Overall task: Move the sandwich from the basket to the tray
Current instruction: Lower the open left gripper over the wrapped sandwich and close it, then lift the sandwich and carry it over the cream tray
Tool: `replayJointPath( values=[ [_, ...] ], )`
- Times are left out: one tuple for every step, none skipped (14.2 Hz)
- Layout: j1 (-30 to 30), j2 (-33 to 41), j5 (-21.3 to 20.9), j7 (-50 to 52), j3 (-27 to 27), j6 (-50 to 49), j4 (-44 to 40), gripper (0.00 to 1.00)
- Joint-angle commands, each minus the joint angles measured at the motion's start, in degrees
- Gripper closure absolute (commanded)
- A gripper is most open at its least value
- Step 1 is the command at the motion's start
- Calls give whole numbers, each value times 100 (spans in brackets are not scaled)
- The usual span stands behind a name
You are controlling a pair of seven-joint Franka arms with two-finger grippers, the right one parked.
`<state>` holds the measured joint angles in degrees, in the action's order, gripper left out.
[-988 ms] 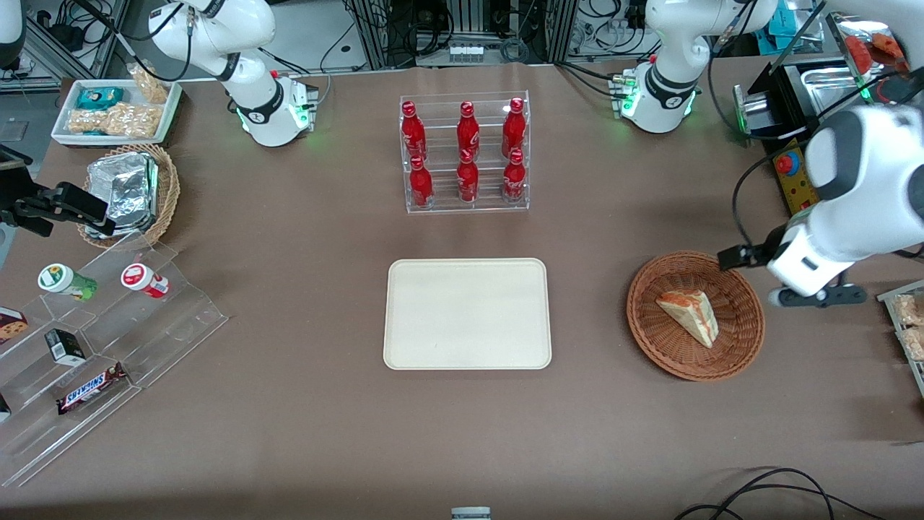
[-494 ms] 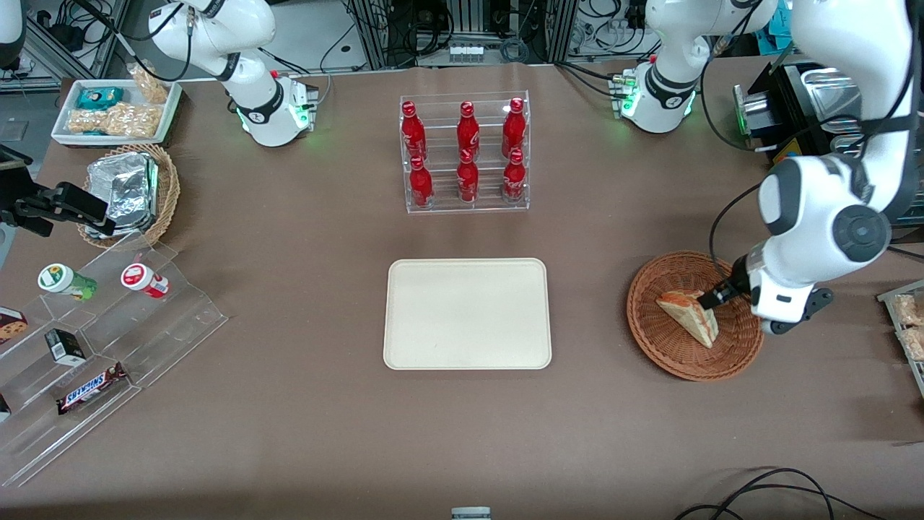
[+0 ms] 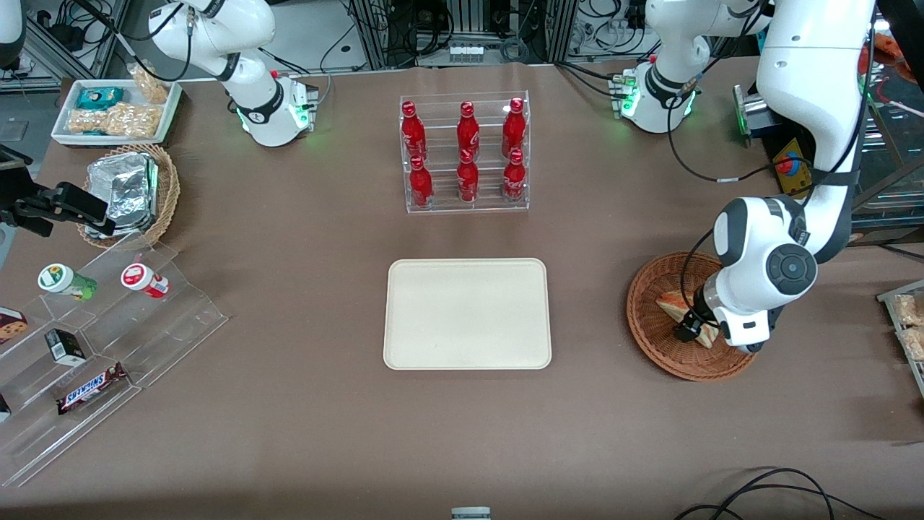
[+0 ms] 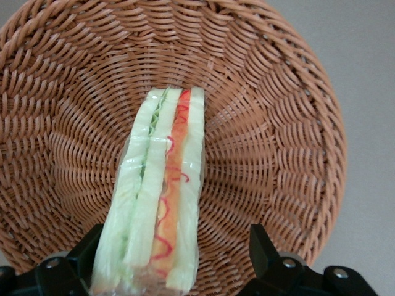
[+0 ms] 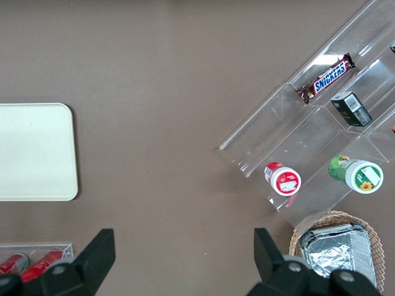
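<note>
The wrapped wedge sandwich [image 3: 675, 303] lies in the reddish-brown wicker basket [image 3: 650, 328] toward the working arm's end of the table. In the left wrist view the sandwich [image 4: 160, 191] shows pale bread with green and orange-red layers, lying in the basket [image 4: 271, 123]. My left gripper [image 3: 689, 331] is above the basket, over the sandwich; in the left wrist view the gripper [image 4: 176, 256] is open, one finger on each side of the sandwich's wide end, with a gap on one side. The cream tray [image 3: 467, 313] lies bare at the table's middle and also shows in the right wrist view [image 5: 36, 152].
A clear rack of red bottles [image 3: 465, 153] stands farther from the front camera than the tray. A clear stepped stand with snacks [image 3: 94, 347], a tan basket of foil packages [image 3: 130, 191] and a white snack tray [image 3: 115, 112] sit toward the parked arm's end.
My left arm has swung in from the table's edge and come down to above the basket. The gripper is now open above the sandwich's wide end. The sandwich has not moved.
</note>
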<state>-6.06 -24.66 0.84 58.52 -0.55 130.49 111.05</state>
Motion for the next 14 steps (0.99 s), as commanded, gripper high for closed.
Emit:
replayJointPath(
  values=[
    [-9,-38,-84,160,-16,-146,-110,31],
    [8,5,-92,117,-16,-259,-101,79],
    [26,32,-92,-32,-24,-522,-145,94],
    [26,58,-92,-303,-33,-733,-189,96],
    [26,145,-92,-471,-33,-892,-198,97],
    [26,224,-92,-508,-33,-1076,-215,97],
    [26,295,-92,-508,-33,-1217,-242,96],
    [9,400,-92,-490,-25,-1427,-372,96],
    [-18,436,-75,-455,-7,-1708,-591,96],
    [-70,427,-66,-455,45,-2102,-889,96],
    [-245,393,12,-446,124,-2428,-1188,93],
    [-342,340,48,-446,151,-2562,-1348,93],
    [-465,322,109,-516,238,-2520,-1358,93],
    [-544,261,171,-543,378,-2441,-1393,93]
  ],
)
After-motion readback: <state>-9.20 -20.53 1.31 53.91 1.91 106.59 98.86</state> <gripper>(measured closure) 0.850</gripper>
